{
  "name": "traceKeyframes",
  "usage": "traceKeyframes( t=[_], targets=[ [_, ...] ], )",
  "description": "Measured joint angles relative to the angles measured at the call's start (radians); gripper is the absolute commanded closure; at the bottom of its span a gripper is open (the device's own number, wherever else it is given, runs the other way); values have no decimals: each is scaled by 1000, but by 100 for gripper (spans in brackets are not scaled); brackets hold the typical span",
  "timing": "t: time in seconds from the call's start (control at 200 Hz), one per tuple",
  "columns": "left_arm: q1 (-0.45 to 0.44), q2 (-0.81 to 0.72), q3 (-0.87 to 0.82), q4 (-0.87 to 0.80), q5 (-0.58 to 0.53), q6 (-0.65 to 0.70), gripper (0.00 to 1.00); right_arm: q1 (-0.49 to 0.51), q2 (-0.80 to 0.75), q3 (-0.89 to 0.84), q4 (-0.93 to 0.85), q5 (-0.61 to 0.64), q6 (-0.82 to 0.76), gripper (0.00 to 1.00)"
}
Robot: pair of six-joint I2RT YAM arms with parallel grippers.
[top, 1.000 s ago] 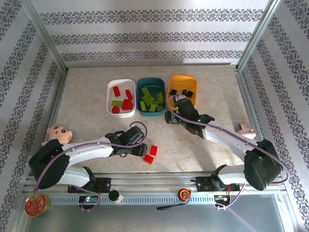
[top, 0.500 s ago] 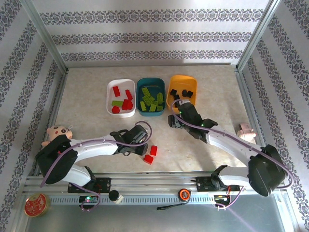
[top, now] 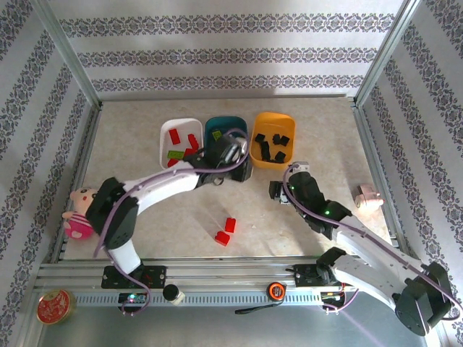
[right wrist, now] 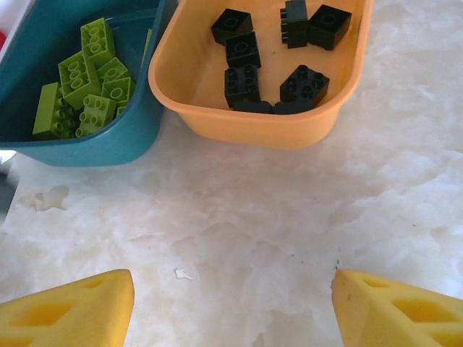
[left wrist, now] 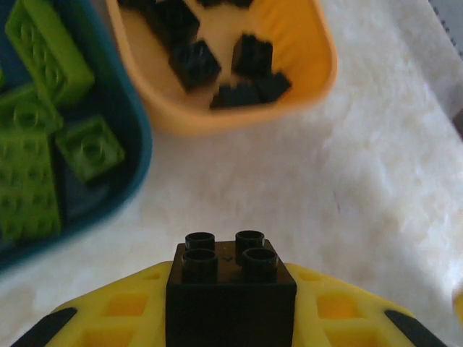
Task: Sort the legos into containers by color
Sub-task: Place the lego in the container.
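My left gripper (top: 240,165) hangs by the near edge of the dark teal container (top: 214,127), shut on a black lego (left wrist: 230,289) whose studs point forward between the yellow fingers (left wrist: 116,311). The orange container (top: 273,121) of black legos (right wrist: 242,69) lies just ahead. My right gripper (top: 279,191) hovers open over bare table in front of the orange container (right wrist: 260,134), its fingers (right wrist: 65,311) wide apart and empty. The white container (top: 165,133) holds red legos and one green lego (top: 175,154). Two red legos (top: 226,230) lie loose on the table.
A pink plush doll (top: 79,210) lies at the left edge beside my left arm. A small pink object (top: 369,196) sits at the right edge. A round red tin (top: 54,307) and a tape measure (top: 275,290) rest on the front rail.
My left gripper closed on the black lego beside the loose red ones and carried it up to the containers. My right gripper drew back from the orange container toward the near side.
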Motion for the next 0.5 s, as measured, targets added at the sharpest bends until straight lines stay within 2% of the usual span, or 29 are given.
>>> traceKeyframes(
  t=[0.1, 0.315, 0.5],
  targets=[
    [35, 135, 171, -6, 32, 5, 68, 0, -23, -23, 0, -2, 4, 26],
    [58, 399, 512, -73, 86, 14, 60, 0, -33, -53, 0, -3, 14, 25],
    [66, 589, 781, -153, 148, -10, 46, 1, -33, -71, 0, -3, 24, 24]
  ],
)
